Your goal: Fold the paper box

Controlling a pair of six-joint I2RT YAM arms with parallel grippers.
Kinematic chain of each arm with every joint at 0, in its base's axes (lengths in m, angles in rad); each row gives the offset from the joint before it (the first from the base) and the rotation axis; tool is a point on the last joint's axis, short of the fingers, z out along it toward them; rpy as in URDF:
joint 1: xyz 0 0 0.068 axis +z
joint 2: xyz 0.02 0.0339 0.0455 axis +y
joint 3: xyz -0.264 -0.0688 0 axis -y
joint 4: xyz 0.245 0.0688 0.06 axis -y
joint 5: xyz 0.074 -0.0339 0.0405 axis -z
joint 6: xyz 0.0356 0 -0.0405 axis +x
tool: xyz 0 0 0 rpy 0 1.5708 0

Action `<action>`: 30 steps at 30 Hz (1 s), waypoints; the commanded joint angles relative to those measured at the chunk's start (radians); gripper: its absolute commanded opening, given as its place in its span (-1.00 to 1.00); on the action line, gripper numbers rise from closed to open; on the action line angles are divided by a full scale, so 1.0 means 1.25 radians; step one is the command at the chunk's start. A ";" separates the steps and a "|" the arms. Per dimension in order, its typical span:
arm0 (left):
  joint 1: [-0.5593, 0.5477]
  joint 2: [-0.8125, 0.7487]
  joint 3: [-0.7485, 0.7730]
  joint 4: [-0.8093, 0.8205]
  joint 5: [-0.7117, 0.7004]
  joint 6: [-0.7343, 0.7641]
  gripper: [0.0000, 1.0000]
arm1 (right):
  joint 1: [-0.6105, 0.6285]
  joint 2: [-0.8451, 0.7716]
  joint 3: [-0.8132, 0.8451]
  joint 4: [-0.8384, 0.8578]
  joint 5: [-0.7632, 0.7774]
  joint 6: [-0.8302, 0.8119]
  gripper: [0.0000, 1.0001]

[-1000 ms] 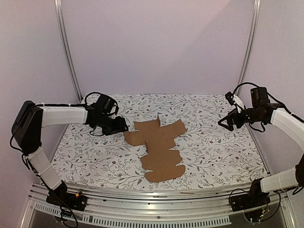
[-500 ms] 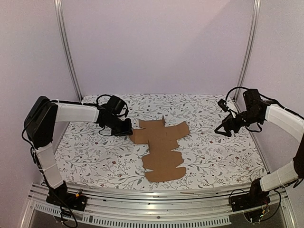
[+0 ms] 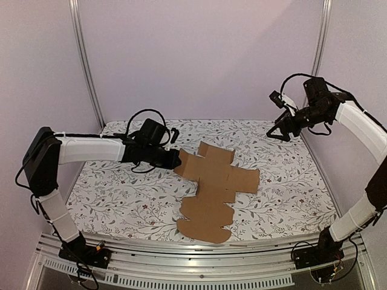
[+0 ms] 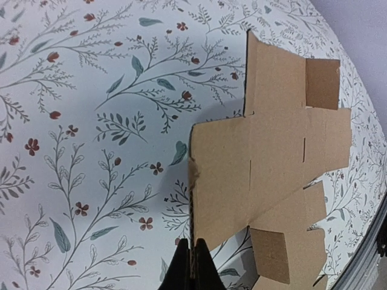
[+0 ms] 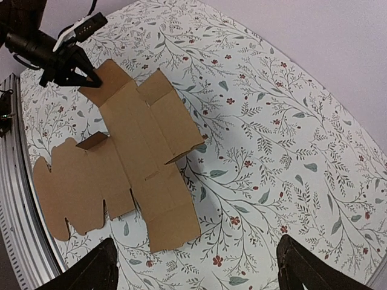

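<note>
Top external view: the left pincer (image 3: 176, 161) is clamped shut on the left-hand edge of the paper box (image 3: 217, 181), with the cardboard pinched between its tips. The right pincer (image 3: 281, 130) hangs in the air over the far right corner of the table (image 3: 115, 193), spread wide and gripping nothing.

The box is a cross-shaped brown sheet around the middle of the table, with its rounded-tab end close to the near edge.

From the left wrist only the very tips of the fingers (image 4: 202, 275) show at the bottom of the frame, pressed together on the sheet's edge, and the sheet's lower part is cut off. The right wrist view shows just two dark finger stubs in the bottom corners. A few flaps stand up a bit; the gripped side is raised off the table.
</note>
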 commanded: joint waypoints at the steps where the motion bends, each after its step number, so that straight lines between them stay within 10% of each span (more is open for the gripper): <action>1: -0.018 -0.082 -0.089 0.180 -0.033 0.048 -1.00 | 0.045 0.126 0.167 -0.145 0.033 -0.013 0.77; 18: -0.029 -0.032 -0.038 0.277 0.016 0.252 -1.00 | 0.150 0.654 0.811 -0.455 0.031 -0.061 0.58; 30: -0.032 -0.075 -0.060 0.276 -0.014 0.307 -1.00 | 0.171 0.626 0.671 -0.417 -0.020 -0.084 -0.21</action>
